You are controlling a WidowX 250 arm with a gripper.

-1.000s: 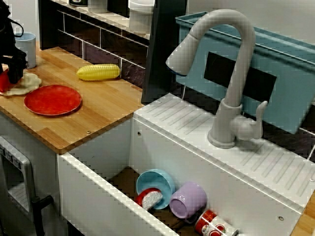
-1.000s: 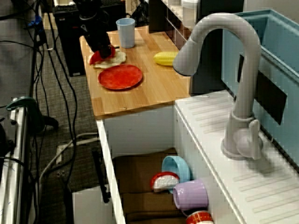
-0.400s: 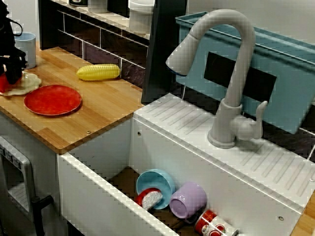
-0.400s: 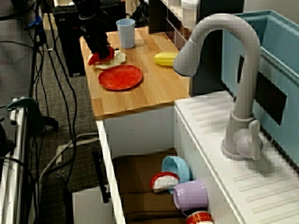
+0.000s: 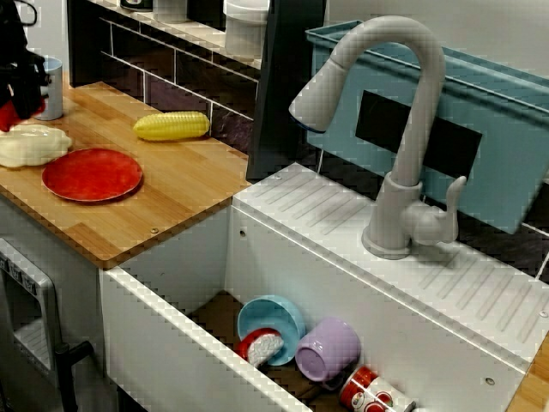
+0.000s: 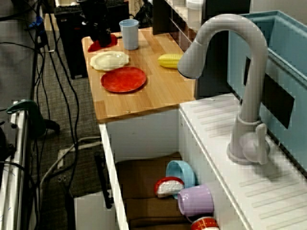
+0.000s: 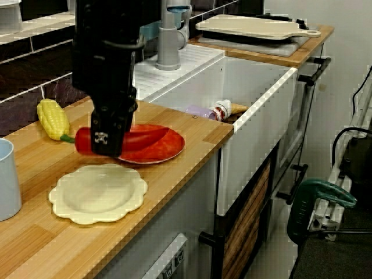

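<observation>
In the view from the counter's end, my black gripper (image 7: 107,139) hangs above the wooden counter (image 7: 186,174), shut on a red pepper (image 7: 145,138) held level. Just below and in front of it lies an empty cream scalloped plate (image 7: 97,193). A red plate (image 7: 174,148) sits behind the pepper. A yellow corn cob (image 7: 52,119) lies by the tiled wall and a pale blue cup (image 7: 6,180) stands at the left. In the view along the counter, the gripper (image 6: 101,36) and pepper (image 6: 106,43) are beside the cup (image 6: 129,33), above the cream plate (image 6: 110,60).
The white sink (image 5: 171,343) holds a blue bowl (image 5: 273,319), a purple mug (image 5: 328,348) and a red tin (image 5: 369,393). A grey faucet (image 5: 403,129) stands behind it, with a teal rack (image 5: 480,103) at the wall. A cutting board (image 7: 256,26) lies past the sink.
The gripper rose off the cream plate with the red pepper in it. The plate now lies bare.
</observation>
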